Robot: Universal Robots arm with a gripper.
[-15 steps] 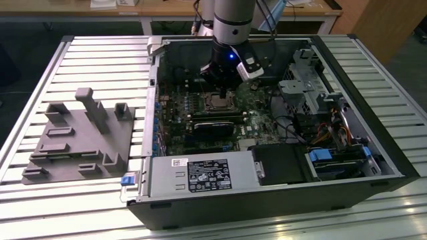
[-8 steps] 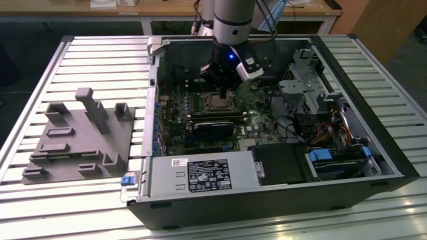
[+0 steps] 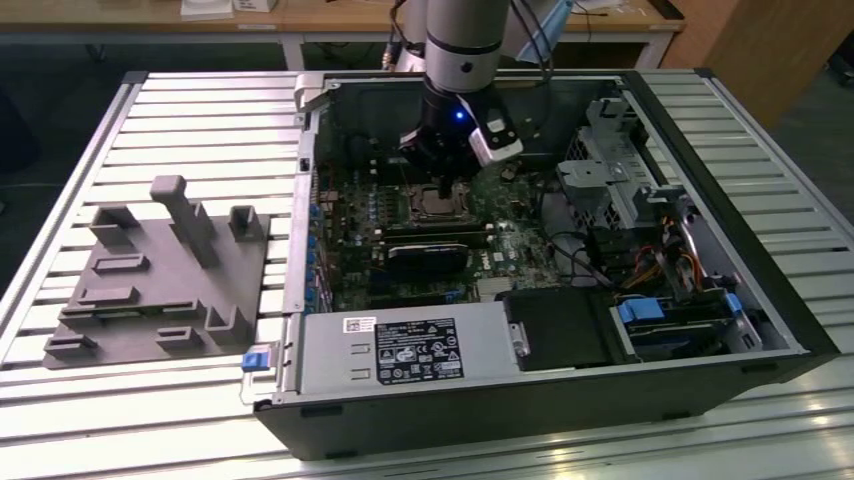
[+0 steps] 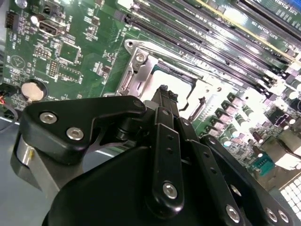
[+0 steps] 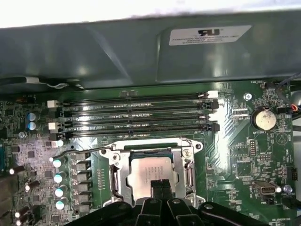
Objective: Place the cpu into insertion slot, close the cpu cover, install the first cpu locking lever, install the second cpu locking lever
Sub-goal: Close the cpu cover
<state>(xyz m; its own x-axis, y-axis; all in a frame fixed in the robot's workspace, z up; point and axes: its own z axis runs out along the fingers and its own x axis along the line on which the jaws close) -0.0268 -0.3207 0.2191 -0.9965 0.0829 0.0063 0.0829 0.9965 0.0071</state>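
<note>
Cpu (image 5: 151, 170) lies within cpu cover (image 5: 117, 175); the exterior view puts our gripper (image 3: 445, 186), fingers pressed together, at its 12 o'clock; off-centre pushes could slip.

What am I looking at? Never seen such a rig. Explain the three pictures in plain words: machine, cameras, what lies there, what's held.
The machine is one robot arm with a claw at its end. The exterior view comes from a camera off the arm: an open computer case lies on a slatted table, the arm reaches down into it, and a grey moulded block sits at the exterior view's left. Both wrist views come from cameras riding on the arm, looking past the claw at the green circuit board. In the first wrist view the cpu sits in its socket, with the cpu cover lying as a metal frame around it. The claw's black tips are together, just over the cpu, holding nothing visible.
</note>
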